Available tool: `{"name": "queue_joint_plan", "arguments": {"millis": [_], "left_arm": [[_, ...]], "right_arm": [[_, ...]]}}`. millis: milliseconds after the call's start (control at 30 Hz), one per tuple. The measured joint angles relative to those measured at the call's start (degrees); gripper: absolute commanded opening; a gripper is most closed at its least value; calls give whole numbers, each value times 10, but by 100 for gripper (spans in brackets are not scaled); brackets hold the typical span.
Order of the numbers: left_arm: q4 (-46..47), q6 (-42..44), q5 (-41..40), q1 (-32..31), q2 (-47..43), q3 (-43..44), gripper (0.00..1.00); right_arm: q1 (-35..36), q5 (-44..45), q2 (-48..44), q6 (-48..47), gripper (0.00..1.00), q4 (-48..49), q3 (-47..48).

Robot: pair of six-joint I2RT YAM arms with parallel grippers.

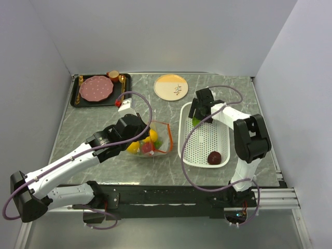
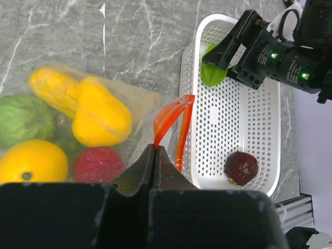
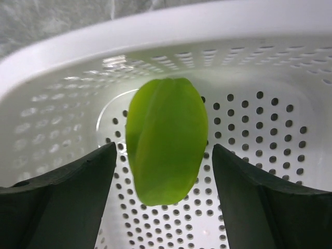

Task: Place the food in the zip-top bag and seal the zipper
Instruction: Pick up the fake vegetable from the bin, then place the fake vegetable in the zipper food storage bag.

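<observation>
Two right fingers (image 3: 57, 202) straddle green piece (image 3: 166, 140).

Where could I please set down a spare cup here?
Bare marble lies between the black tray and the left arm, right of the round plate toward the wall, and along the near edge by the zip-top bag. Between bag and white basket it is crowded.

White shells with black joints are being shown on the left arm (image 1: 62, 166) and the right arm (image 1: 231, 114). A purple cable (image 1: 145, 98) is being looped behind each pair of black jaws. Green lights (image 2: 273, 54) are being displayed behind the right jaws.
</observation>
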Motion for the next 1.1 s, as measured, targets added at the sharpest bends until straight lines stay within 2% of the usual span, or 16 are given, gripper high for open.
{"name": "queue_joint_plan", "arguments": {"millis": [67,100,167,200,267,300,333,567,700,867,933,1100], "left_arm": [[0,0,0,0,0,0,1],[0,0,0,0,0,0,1],[0,0,0,0,0,0,1],[0,0,0,0,0,0,1],[0,0,0,0,0,0,1],[0,0,0,0,0,0,1],[0,0,0,0,0,0,1],[0,0,0,0,0,0,1],[0,0,0,0,0,0,1],[1,0,2,0,0,0,1],[1,0,3,0,1,0,1],[9,1,7,0,13,0,1]], "right_arm": [[0,0,5,-2,72,-3,0],[0,0,5,-2,64,-4,-1],[0,-1,5,-6,56,-1,-1],[0,-2,5,-6,46,0,-1],[0,-1,4,-7,40,4,0],[-1,-2,3,-9,29,5,0],[-1,-2,3,-12,27,5,0],[-4,-13,0,-14,24,6,-2],[-4,-26,-34,-14,24,8,-35],[-4,-61,-144,-12,24,0,-92],[-4,-85,-189,-9,19,3,-106],[2,-158,-301,3,18,20,-158]]}}
